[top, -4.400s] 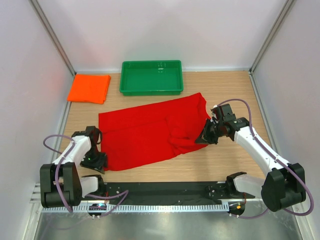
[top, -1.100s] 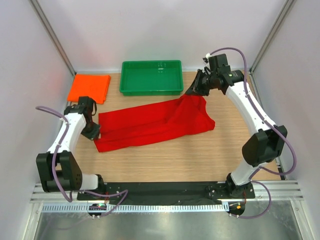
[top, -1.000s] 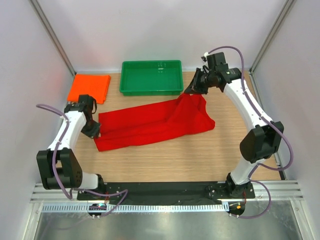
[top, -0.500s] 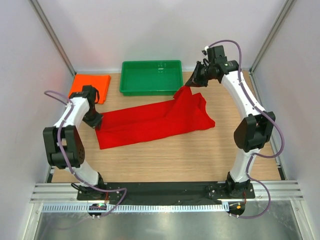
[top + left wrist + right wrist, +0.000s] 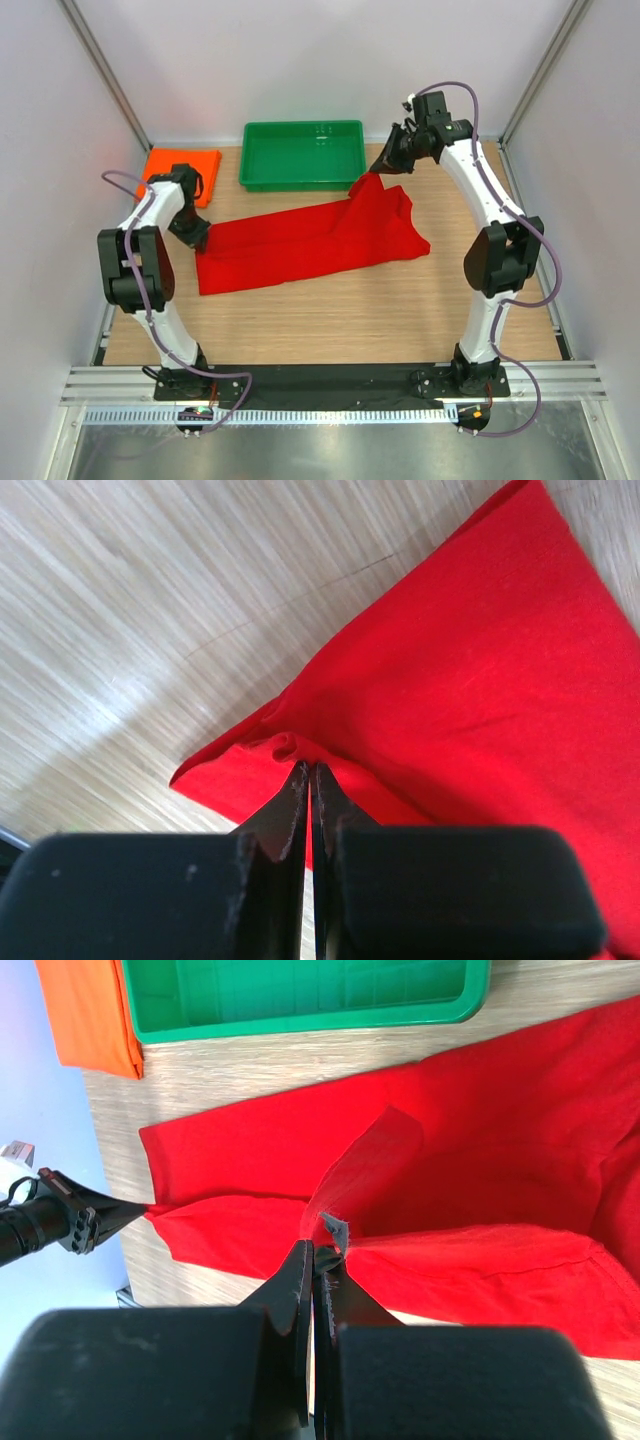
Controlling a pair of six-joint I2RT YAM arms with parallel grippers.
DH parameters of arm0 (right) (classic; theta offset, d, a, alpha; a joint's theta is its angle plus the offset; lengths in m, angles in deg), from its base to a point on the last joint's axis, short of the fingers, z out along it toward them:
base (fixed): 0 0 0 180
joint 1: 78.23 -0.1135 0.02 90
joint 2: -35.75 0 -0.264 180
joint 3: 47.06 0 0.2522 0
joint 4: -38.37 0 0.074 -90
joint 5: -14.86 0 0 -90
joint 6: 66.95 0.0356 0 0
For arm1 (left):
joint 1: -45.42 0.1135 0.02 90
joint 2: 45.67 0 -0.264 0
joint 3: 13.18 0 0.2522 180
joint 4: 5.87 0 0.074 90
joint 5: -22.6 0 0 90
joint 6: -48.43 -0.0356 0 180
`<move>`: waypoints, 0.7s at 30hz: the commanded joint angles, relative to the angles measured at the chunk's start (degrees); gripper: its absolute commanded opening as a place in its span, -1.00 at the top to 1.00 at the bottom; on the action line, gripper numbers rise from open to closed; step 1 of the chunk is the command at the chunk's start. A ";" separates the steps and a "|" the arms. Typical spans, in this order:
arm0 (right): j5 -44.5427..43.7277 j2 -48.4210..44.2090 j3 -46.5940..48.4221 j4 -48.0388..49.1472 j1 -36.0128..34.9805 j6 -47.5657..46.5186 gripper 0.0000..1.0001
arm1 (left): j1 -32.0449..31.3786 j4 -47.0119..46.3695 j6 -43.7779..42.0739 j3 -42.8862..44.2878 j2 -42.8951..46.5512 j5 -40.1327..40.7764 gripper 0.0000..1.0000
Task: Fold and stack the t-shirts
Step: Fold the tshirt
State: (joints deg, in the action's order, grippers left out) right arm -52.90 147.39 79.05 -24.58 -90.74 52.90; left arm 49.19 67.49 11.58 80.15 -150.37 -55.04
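The red t-shirt (image 5: 300,240) lies stretched across the middle of the table, folded lengthwise. My left gripper (image 5: 196,238) is shut on its left end, pinching a small fold of red cloth (image 5: 285,745). My right gripper (image 5: 375,175) is shut on the shirt's far right edge and holds it lifted into a peak just right of the tray; the pinched cloth (image 5: 340,1230) shows between its fingers. The orange t-shirt (image 5: 178,167) lies folded at the far left corner, partly behind my left arm; it also appears in the right wrist view (image 5: 90,1010).
A green plastic tray (image 5: 302,153) stands at the back centre, right behind the lifted cloth, and shows in the right wrist view (image 5: 300,995). White walls close in both sides and the back. Bare wood spans the near half of the table.
The left gripper has drawn the shirt's left end farther back and left, toward the orange shirt. The right gripper has raised the right edge high beside the tray.
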 commanded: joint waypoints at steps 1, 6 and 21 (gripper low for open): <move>1.05 0.51 2.25 1.02 0.38 0.12 0.98 | -0.17 0.35 -1.29 2.69 -1.64 -0.23 0.99; 1.14 0.95 2.43 1.73 0.47 0.74 0.98 | -0.17 1.40 -2.70 5.06 -4.45 0.20 0.99; 1.14 4.73 6.47 1.47 0.82 1.18 0.98 | -0.08 8.43 -5.94 11.48 -0.16 7.77 0.02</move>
State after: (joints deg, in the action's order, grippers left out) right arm -52.64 152.02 82.16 -24.29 -90.35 53.40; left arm 49.19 72.97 7.75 88.39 -155.36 -50.32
